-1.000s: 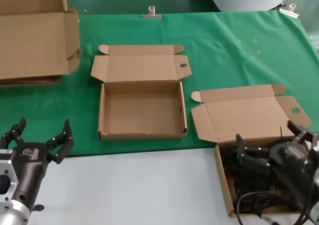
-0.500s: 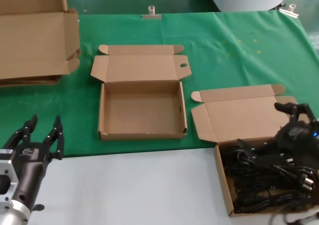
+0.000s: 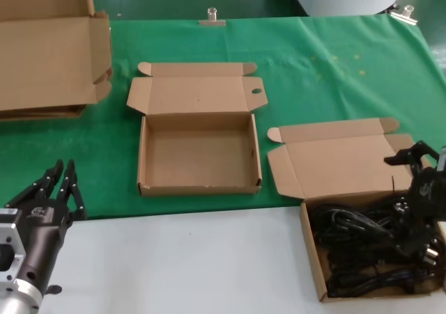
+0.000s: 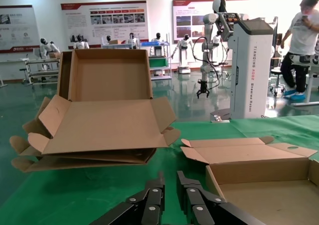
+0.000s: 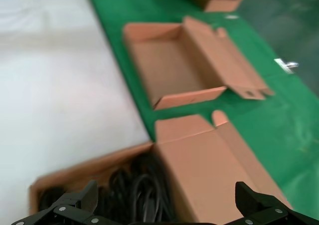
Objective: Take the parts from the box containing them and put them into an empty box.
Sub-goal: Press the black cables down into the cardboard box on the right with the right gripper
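Right of the empty box (image 3: 198, 154): the box containing them (image 3: 315, 258), the parts (image 3: 362, 248) inside; right gripper (image 3: 417, 192), fingers spread wide, has swung from over the cords to their far edge, nothing lifted yet. Left of it: left gripper (image 3: 56, 192), now narrowed, idle. Surface: green cloth (image 3: 327, 70), white tabletop (image 3: 181, 265); large carton (image 3: 49, 56); exhibition hall beyond

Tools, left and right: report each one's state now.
Left tool: nearly closed, holding nothing, near the green cloth's front edge.
Right tool: open, holding nothing, above the thin black power cords.
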Robot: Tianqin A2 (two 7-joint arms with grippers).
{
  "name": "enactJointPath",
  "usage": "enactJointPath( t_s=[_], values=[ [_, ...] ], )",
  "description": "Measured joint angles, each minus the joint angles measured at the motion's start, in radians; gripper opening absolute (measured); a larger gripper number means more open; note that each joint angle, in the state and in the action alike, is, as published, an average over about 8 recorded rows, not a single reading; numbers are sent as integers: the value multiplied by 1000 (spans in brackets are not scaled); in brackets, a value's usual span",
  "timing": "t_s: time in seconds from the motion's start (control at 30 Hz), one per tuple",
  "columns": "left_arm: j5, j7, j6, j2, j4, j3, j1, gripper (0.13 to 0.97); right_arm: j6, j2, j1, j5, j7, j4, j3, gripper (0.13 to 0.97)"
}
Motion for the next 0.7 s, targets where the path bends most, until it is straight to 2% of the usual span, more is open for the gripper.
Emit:
enactJointPath(
  t_s=[0.2, 0.37, 0.53, 0.7],
  values=[
    [0, 0, 0, 0, 0, 0, 0, 192, -202, -53, 86, -76, -110, -83, 6, 966],
    [0, 0, 0, 0, 0, 0, 0, 182, -325, -103, 145, -131, -217, -167, 10, 966],
    [0, 0, 0, 0, 0, 0, 0, 172, -408, -145, 182, -177, -334, -263, 12, 966],
    [0, 0, 0, 0, 0, 0, 0, 172, -420, -196, 205, -218, -399, -356, 26, 966]
  ],
)
